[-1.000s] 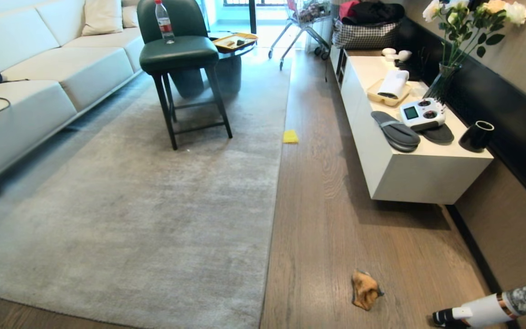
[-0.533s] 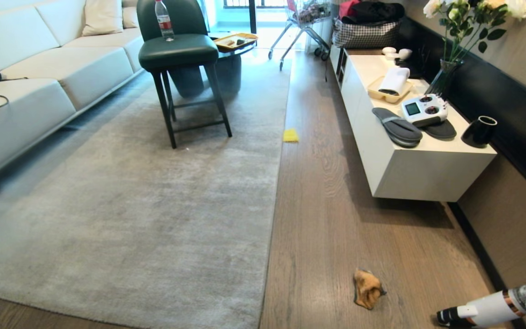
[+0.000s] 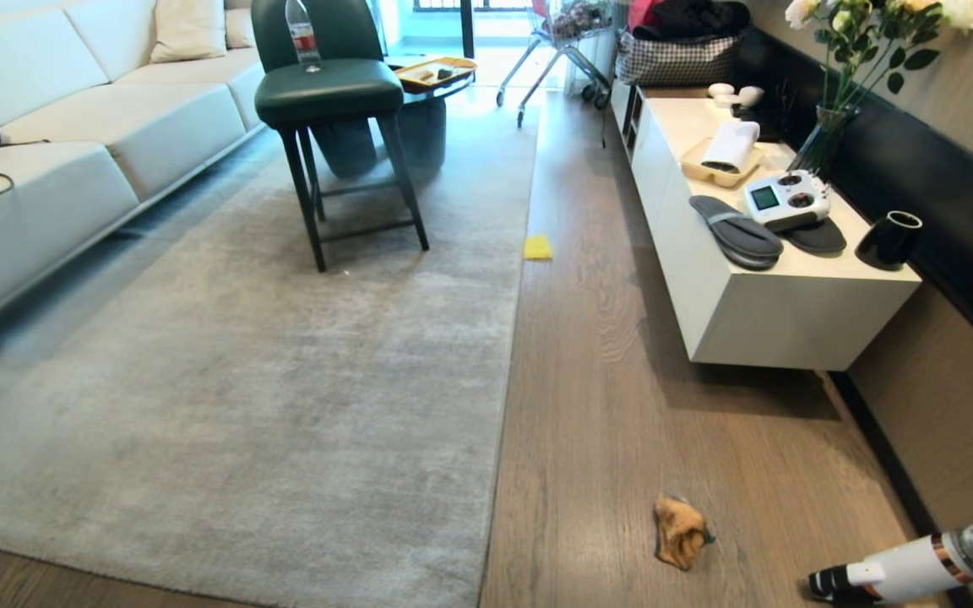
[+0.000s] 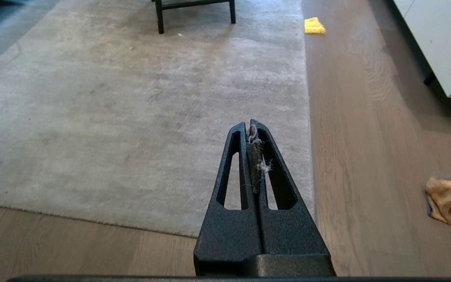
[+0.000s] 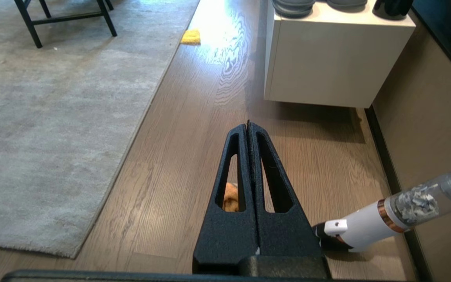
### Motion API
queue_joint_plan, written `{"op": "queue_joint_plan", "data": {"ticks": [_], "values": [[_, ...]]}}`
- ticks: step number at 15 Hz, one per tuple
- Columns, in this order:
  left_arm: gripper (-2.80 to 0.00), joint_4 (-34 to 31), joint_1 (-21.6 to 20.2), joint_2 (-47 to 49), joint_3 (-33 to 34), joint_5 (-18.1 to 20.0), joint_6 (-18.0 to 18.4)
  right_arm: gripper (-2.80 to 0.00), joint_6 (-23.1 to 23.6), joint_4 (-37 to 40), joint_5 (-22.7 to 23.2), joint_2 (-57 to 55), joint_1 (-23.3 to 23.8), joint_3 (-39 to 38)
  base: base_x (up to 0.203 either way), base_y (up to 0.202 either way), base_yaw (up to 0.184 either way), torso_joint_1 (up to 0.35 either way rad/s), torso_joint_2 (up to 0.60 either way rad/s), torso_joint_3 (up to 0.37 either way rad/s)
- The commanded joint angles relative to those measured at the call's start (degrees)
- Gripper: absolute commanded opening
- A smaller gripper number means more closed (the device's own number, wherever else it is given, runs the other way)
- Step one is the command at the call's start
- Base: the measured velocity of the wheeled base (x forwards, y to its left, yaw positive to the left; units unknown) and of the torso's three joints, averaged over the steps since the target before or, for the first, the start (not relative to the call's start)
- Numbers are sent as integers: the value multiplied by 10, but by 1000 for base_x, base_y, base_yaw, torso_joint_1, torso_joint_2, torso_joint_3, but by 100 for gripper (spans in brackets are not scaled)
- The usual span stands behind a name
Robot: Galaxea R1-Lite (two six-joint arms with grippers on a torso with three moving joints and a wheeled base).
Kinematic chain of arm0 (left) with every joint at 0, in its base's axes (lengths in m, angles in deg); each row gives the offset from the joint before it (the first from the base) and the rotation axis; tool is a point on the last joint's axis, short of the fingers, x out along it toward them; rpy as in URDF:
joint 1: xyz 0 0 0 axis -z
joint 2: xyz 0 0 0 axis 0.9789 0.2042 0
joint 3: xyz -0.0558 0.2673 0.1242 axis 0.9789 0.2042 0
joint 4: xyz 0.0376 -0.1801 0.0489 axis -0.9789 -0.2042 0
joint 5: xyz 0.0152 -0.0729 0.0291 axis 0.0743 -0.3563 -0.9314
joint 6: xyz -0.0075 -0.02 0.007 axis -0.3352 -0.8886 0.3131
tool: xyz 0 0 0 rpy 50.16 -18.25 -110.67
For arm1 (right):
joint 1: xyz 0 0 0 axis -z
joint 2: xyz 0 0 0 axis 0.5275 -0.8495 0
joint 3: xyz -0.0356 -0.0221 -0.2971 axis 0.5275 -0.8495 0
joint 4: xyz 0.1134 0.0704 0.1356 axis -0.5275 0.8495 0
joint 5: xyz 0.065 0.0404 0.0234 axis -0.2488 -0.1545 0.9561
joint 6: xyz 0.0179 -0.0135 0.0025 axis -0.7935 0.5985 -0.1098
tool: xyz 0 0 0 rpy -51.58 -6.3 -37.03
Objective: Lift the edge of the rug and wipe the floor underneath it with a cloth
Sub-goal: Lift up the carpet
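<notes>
The pale grey rug lies flat, and its rug edge (image 3: 502,380) runs along the grey-brown plank floor (image 3: 613,405). On the floor to the right of the rug sits the crumpled orange cloth (image 3: 681,532). Neither arm shows in the head view. In the left wrist view my left gripper (image 4: 250,126) is shut above the rug's near corner, with only wisps of lint between its tips, and the cloth (image 4: 446,199) lies off to one side. My right gripper (image 5: 248,125) is shut and empty above the floor. The cloth (image 5: 231,199) peeks through a slot in one of its fingers.
A flat yellow square (image 3: 537,247) lies at the rug's rim farther off. A dark green stool (image 3: 330,93) stands on the rug, with a sofa (image 3: 47,160) on the left. A white cabinet (image 3: 757,304) lines the right wall. A hand vacuum (image 3: 917,566) lies near the cloth.
The whole head view has shifted slightly as the camera moved. Rug, cloth and the other objects stay where they were on the floor.
</notes>
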Motion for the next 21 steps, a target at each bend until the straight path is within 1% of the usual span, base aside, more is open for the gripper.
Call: {"op": "queue_joint_plan", "data": {"ticks": [1, 21], "values": [[-280, 1, 0, 0, 0, 0, -1, -280, 0, -2, 0, 0, 0, 0, 0, 0, 0, 61, 122, 117], [-280, 2, 0, 0, 0, 0, -1, -280, 0, -2, 0, 0, 0, 0, 0, 0, 0, 3, 6, 7]]}}
